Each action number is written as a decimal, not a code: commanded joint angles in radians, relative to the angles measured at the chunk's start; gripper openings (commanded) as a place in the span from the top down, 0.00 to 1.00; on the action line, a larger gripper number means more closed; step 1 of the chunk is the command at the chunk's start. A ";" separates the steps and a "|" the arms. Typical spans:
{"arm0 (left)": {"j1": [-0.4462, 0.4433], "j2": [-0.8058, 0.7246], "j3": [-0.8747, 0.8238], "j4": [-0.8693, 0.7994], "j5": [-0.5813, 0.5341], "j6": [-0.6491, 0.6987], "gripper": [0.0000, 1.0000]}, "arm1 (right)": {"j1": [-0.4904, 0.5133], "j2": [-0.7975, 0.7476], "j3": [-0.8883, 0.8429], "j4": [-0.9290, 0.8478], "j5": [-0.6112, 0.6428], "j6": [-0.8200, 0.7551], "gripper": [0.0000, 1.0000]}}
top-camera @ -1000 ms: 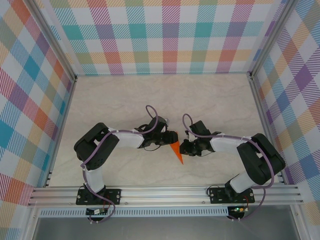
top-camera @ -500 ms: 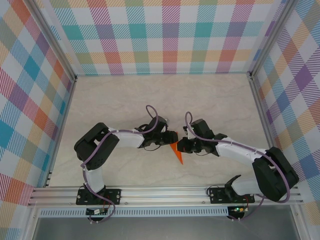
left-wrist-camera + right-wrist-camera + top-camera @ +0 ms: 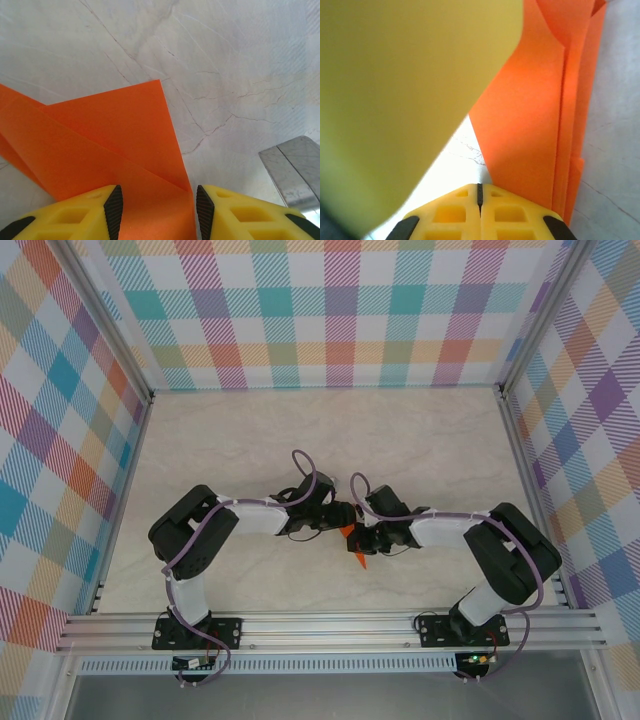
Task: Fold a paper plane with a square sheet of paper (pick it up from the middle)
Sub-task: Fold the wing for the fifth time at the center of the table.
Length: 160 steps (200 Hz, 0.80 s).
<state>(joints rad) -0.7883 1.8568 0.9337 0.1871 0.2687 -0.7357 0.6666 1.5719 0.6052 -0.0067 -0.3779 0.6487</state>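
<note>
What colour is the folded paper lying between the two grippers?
The paper plane is plain bright orange, unmarked; the left wrist view shows it best.

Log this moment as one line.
left gripper: open, straddling plane | right gripper: shut, beside plane | plane: folded, on table

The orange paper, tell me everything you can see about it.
The orange paper is thin, plain and bright, folded into a narrow pointed shape with stacked layers and sharp creases. It lies on the pale marbled table, its tip toward the arm bases. Its wide end runs between the open fingers of the left gripper. The shut right gripper sits beside its layered edge. Whether either presses on it, I cannot tell.
</note>
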 commanded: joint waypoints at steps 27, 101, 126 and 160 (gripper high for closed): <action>-0.015 0.055 -0.016 -0.058 0.042 0.014 0.54 | -0.021 0.006 -0.072 0.135 -0.125 0.064 0.95; -0.014 0.047 -0.009 -0.026 0.065 0.016 0.54 | -0.082 -0.031 -0.064 0.072 -0.103 0.025 0.92; -0.014 0.016 -0.015 0.017 0.068 0.018 0.52 | -0.082 0.022 -0.075 0.061 -0.079 0.041 0.96; -0.014 -0.080 -0.023 0.030 0.037 0.056 0.47 | -0.082 0.072 -0.086 0.063 -0.059 0.051 0.98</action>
<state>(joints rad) -0.7898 1.8488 0.9321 0.2024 0.2855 -0.7170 0.5804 1.5852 0.5491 0.0998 -0.4881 0.6987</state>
